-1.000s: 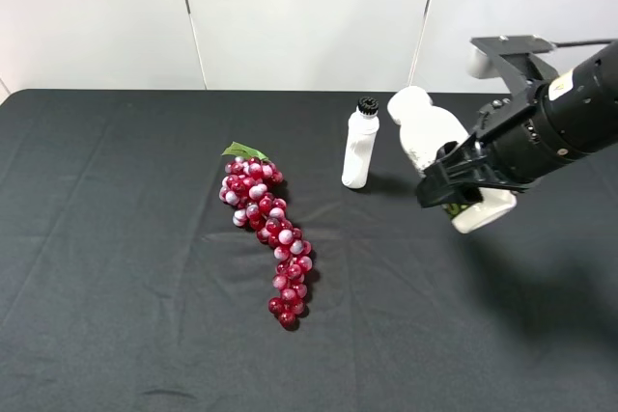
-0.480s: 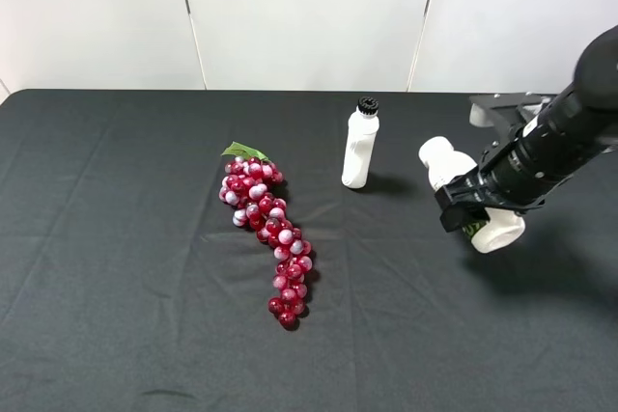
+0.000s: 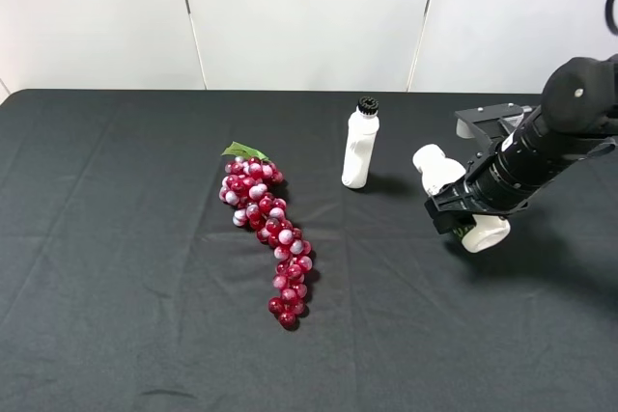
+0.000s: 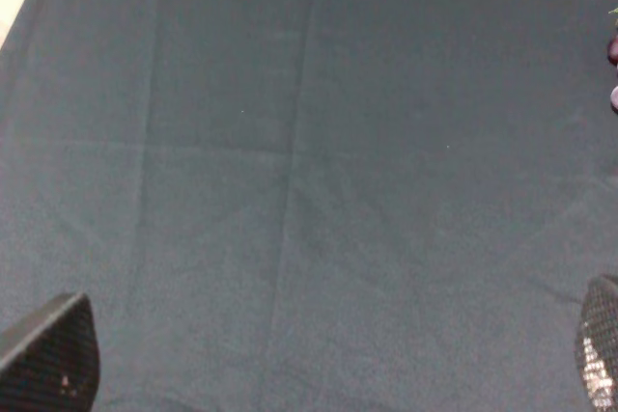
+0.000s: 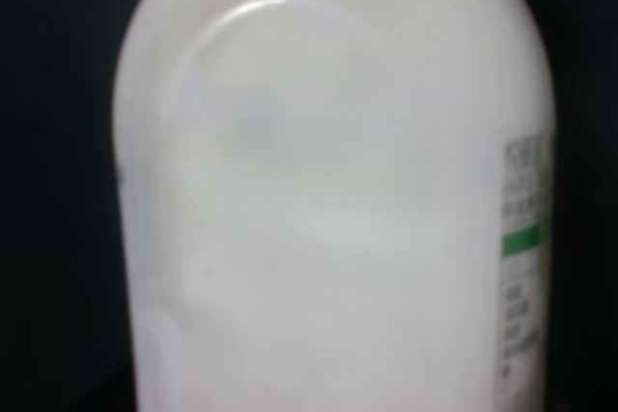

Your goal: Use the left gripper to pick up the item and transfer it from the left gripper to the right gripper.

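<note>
- Sitting in the grip of the right gripper (image 3: 460,222), the big white bottle (image 3: 440,174) is on the right side of the black table (image 3: 116,238). Its capped neck points up and toward the middle of the table, and its base points down toward the near right.
- The dark fingers of that gripper close across the lower half of the bottle's body, so its cap and shoulder show on one side of them and its base on the other.
- The right arm's black wrist and link stand over the bottle from the far right and cover part of its far side.
- Whether the bottle's base touches the cloth or hangs just above it cannot be told from the high view.
- The right wrist view is filled almost edge to edge by the blurred white body of the bottle. A strip of label with a green bar shows at one edge, its print too soft to read, and no fingers show there.
- The left gripper (image 4: 323,359) appears only in its own wrist view. Two dark textured fingertips (image 4: 53,359) sit at opposite corners, spread wide with bare cloth between them and holding nothing.
- A small white bottle with a black cap (image 3: 359,147) stands upright near the big bottle's neck, apart from it.
- A bunch of red grapes (image 3: 268,229) lies left of that, well apart from the right gripper.
</note>
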Controlling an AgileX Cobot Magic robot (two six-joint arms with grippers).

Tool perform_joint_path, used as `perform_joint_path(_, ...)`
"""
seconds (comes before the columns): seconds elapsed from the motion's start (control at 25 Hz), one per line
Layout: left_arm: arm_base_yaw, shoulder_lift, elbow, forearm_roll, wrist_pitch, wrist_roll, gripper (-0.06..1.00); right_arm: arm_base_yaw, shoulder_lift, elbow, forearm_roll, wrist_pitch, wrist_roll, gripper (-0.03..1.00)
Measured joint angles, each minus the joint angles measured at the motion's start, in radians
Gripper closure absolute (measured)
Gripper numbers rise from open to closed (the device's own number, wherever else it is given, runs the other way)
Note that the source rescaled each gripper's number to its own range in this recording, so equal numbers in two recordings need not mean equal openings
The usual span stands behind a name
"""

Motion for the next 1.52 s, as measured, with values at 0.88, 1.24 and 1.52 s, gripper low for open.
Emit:
perform_joint_path(0.88, 0.000, 0.000, 0.000, 0.000, 0.000, 0.000, -0.04, 0.000, 0.013, -0.001, -0.011, -0.051, 0.000, 0.20)
perform_joint_path(1.24, 0.000, 0.000, 0.000, 0.000, 0.000, 0.000, -0.04, 0.000, 0.013, -0.002, -0.011, -0.057, 0.001, -0.03)
perform_joint_path(1.52, 0.000, 0.000, 0.000, 0.000, 0.000, 0.000, -0.04, 0.000, 0.005, -0.002, -0.011, -0.056, 0.001, -0.03)
